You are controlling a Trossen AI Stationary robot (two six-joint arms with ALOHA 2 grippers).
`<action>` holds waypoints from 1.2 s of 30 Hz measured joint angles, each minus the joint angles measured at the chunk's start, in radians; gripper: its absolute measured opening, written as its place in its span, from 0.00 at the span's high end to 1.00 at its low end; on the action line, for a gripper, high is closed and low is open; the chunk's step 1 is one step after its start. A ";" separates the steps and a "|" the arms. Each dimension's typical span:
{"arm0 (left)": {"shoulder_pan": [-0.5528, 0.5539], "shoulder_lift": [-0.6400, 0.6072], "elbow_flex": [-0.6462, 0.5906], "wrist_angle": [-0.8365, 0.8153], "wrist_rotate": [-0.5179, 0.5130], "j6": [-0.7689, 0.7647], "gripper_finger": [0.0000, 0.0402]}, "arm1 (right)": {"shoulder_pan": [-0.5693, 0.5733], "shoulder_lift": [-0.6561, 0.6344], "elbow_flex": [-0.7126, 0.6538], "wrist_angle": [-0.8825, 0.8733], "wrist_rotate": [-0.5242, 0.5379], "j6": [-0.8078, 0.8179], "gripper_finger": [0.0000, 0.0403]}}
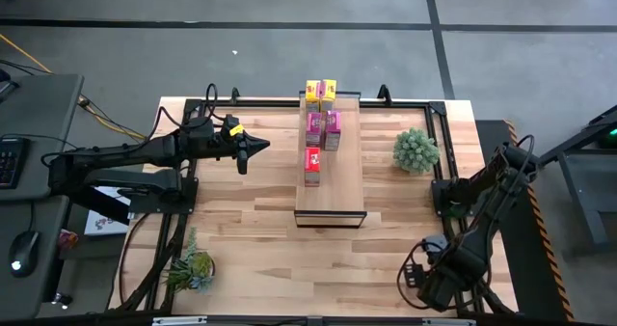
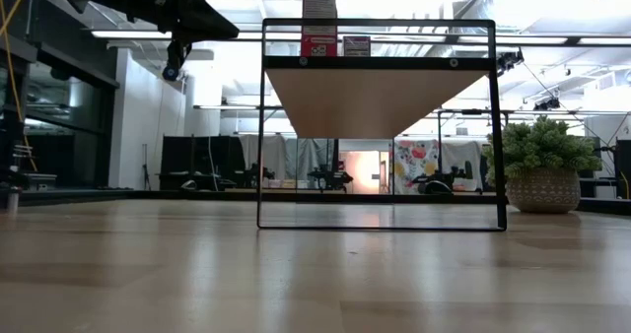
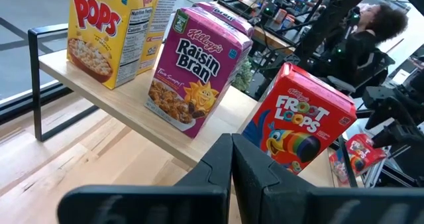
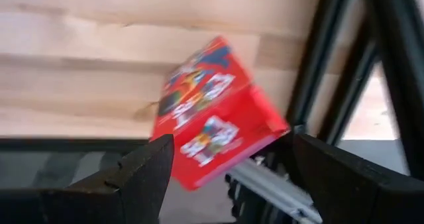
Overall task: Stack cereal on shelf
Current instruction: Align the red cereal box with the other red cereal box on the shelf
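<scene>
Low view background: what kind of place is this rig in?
Likely a robotics lab or workshop: concrete floor with taped lines, a desk with keyboard and mouse beside the table, open industrial ceiling.

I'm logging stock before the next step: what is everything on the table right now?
Light wood-plank shelf with dark frame: one, table centre.
Yellow cardboard cereal boxes: two, side by side at the shelf's far end.
Pink cardboard cereal boxes: two, side by side, mid-shelf.
Red cardboard cereal boxes: two; one on the shelf nearer than the pink pair, one at the right hand.
Green potted plants: two; round one right of the shelf, small one at the near-left corner.
Left hand: dark, shut, empty, left of the shelf.
Right hand: dark, near-right corner.
</scene>
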 joint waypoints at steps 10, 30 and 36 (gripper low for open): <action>0.000 0.000 0.000 0.000 0.009 0.006 1.00 | 0.000 -0.003 0.000 0.153 0.099 -0.049 0.24; 0.000 0.000 0.000 0.000 0.010 -0.003 1.00 | -0.031 -0.133 0.152 0.096 -0.048 -1.218 0.24; 0.000 0.000 0.000 0.000 0.010 -0.006 1.00 | -0.010 -0.103 0.152 0.076 0.041 -1.511 0.24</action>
